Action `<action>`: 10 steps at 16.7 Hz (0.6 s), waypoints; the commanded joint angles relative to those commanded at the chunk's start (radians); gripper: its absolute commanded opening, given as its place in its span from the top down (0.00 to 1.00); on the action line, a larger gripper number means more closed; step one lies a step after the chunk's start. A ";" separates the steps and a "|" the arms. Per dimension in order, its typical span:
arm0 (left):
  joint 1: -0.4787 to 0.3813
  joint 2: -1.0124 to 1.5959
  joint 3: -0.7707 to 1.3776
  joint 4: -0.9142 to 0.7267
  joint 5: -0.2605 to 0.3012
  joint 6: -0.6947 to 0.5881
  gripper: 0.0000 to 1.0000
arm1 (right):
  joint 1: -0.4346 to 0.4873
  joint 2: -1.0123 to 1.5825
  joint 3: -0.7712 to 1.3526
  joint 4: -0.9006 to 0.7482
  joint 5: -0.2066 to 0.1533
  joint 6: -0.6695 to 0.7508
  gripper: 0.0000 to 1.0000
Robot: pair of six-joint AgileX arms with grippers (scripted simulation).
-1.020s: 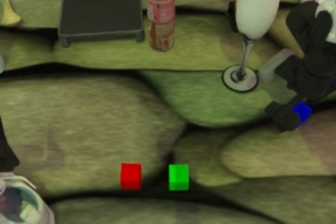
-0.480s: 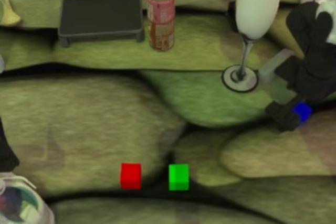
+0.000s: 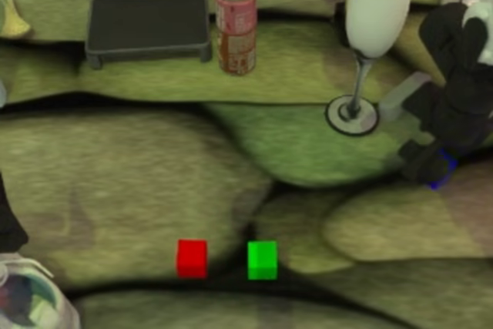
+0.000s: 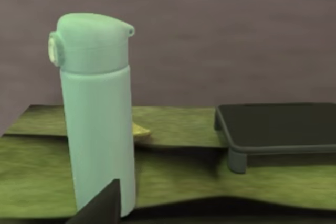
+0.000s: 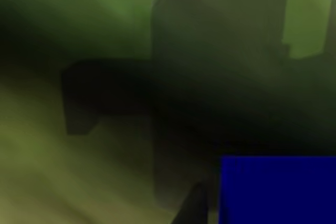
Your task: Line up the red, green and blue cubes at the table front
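Observation:
The red cube (image 3: 192, 257) and the green cube (image 3: 262, 260) sit side by side near the table's front edge, a small gap between them. The blue cube (image 5: 278, 190) lies at the right of the table, almost fully hidden under my right gripper (image 3: 428, 169); only a blue sliver (image 3: 439, 183) shows in the top view. In the right wrist view one dark fingertip (image 5: 197, 205) stands just beside the cube with a thin gap, so the gripper is open around it. My left arm (image 3: 8, 225) is parked at the left edge.
A tall wine glass (image 3: 370, 28) stands close to the left of my right arm. A soda can (image 3: 236, 25) and a dark grey tray (image 3: 149, 25) are at the back. A mint-green bottle (image 4: 97, 114) stands in front of my left gripper.
My right gripper has moved over the blue cube, which showed plainly beside it before and is now nearly covered. The red and green cubes have not moved.

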State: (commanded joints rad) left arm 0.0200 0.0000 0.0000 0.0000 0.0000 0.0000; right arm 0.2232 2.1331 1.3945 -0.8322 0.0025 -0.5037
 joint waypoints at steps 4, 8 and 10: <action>0.000 0.000 0.000 0.000 0.000 0.000 0.00 | 0.000 0.000 0.000 0.000 0.000 0.000 1.00; 0.000 0.000 0.000 0.000 0.000 0.000 0.00 | 0.000 0.000 0.000 0.000 0.000 0.000 1.00; 0.000 0.000 0.000 0.000 0.000 0.000 0.00 | -0.001 -0.024 0.005 -0.013 -0.009 0.008 1.00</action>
State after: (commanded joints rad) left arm 0.0200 0.0000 0.0000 0.0000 0.0000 0.0000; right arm 0.2223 2.1095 1.3995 -0.8450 -0.0062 -0.4954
